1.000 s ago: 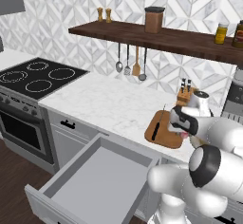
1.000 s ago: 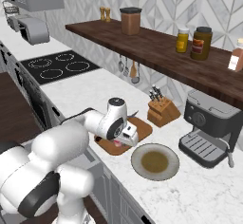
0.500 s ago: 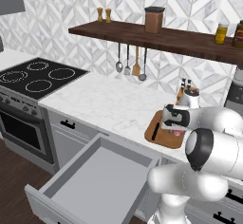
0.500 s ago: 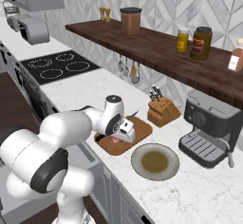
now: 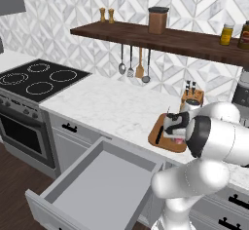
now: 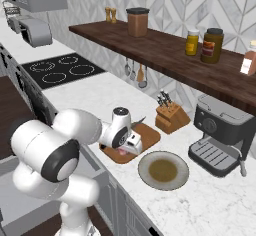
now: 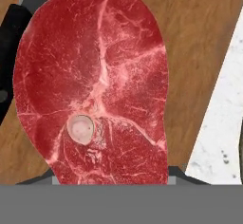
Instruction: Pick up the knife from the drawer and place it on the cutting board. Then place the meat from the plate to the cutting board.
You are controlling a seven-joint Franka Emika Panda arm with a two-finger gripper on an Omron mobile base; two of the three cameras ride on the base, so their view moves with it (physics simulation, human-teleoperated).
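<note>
Marble counter mid-frame, gripper [image 6: 131, 145] holding raw steak [image 7: 92, 83] above wooden board [image 6: 145, 135], knife [image 5: 161, 132] alongside; probably soft, floppy, slippery, best pinched at edge.

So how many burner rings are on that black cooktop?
4: two rear rings and two front rings, all on the flat black glass cooktop. None look hidden.
</note>
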